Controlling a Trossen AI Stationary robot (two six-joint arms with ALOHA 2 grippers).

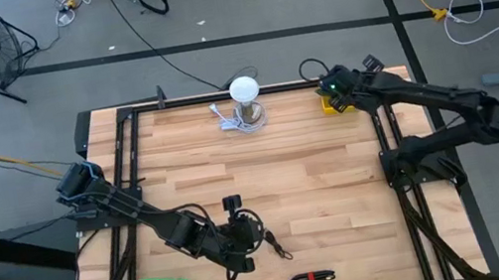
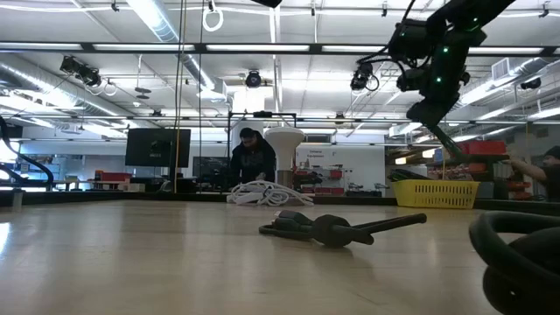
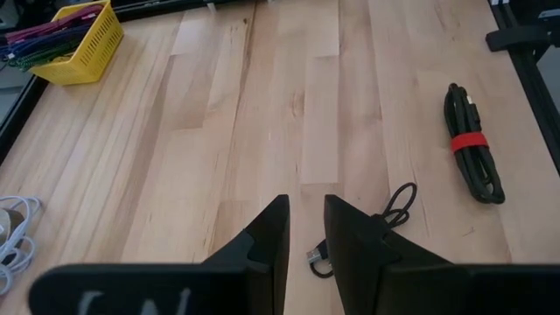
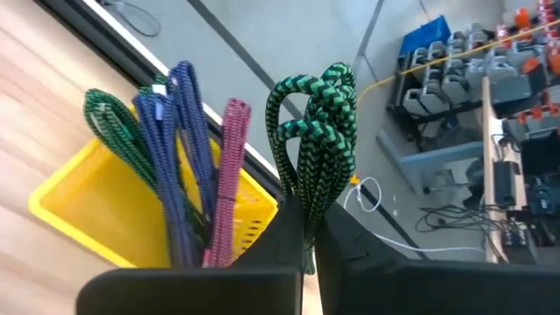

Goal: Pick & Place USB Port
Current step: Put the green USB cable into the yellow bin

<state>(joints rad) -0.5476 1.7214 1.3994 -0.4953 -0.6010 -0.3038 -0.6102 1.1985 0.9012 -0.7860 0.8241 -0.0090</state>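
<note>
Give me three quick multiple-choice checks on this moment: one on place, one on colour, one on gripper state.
1. Where is the yellow basket?
A. far right corner of the table
B. near left corner
C. table centre

2. What colour is the band on the black cable bundle?
A. blue
B. red
C. white

3. What does the right gripper hold?
A. nothing
B. white cable
C. green braided cable

Answers: 1 A, the high view shows it there under the right arm. 2 B, red strap in the left wrist view. 3 C, fingers shut on it.
</note>
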